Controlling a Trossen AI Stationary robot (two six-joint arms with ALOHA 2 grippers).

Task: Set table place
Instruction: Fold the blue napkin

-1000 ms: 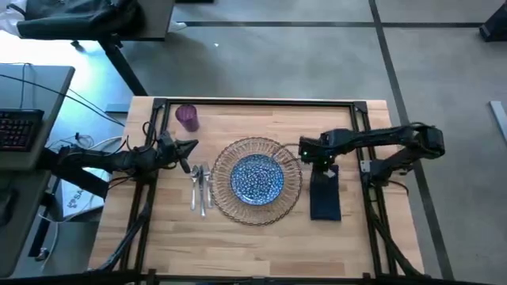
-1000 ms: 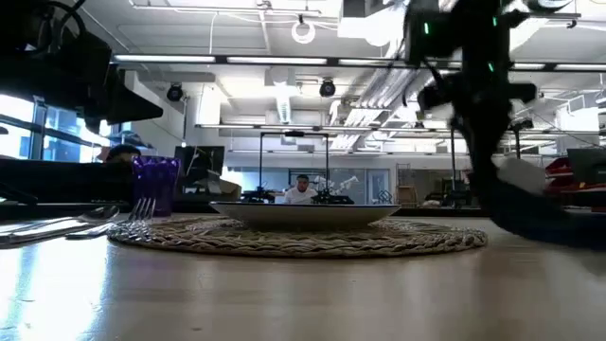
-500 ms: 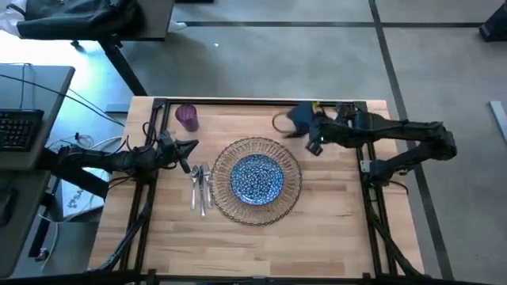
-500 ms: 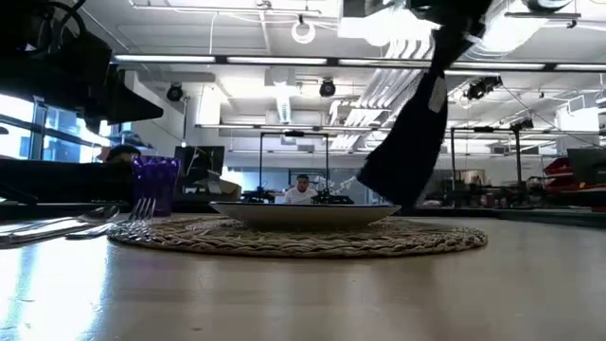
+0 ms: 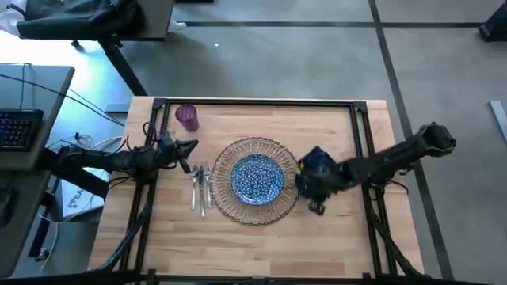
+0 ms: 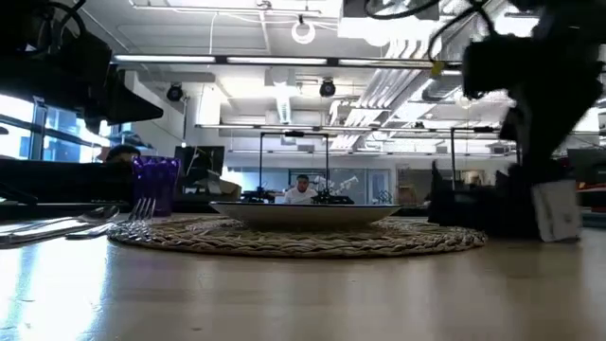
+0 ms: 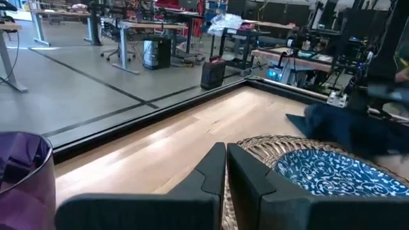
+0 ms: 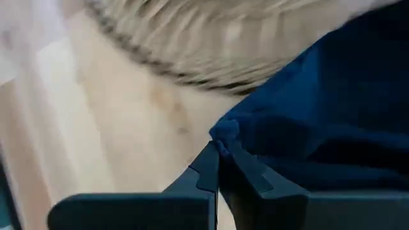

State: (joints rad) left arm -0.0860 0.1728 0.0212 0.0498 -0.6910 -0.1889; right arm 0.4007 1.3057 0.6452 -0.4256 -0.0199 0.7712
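Note:
The blue-patterned plate (image 5: 257, 176) sits on the round wicker charger (image 5: 257, 207) in the middle of the table. Fork, knife and spoon (image 5: 200, 186) lie side by side on the table, left of the charger. The navy napkin (image 5: 317, 168) is bunched up against the charger's right rim, and my right gripper (image 8: 220, 167) is shut on it. In the low view the napkin (image 6: 464, 204) is a dark heap down at table level. My left gripper (image 5: 192, 148) hovers shut with nothing in it, just beyond the cutlery's far ends. My right gripper pinches a bunched fold of the napkin (image 8: 225, 131) between its two fingers. The arm reaches in from the table's right side, slanting down. The cloth spreads slack beyond the fingers, beside the charger's rim (image 8: 211, 45); one layer or several, I cannot tell.
A small purple cup (image 5: 187, 117) stands at the far left, beyond my left gripper. A black frame (image 5: 253, 103) runs along the table's far edge and down both sides. Bare wood lies near the front edge.
My right gripper has lifted the napkin from where it lay flat, right of the charger. It swung the napkin up toward the far edge, then back down toward the near side. The napkin is now bunched against the charger's right rim.

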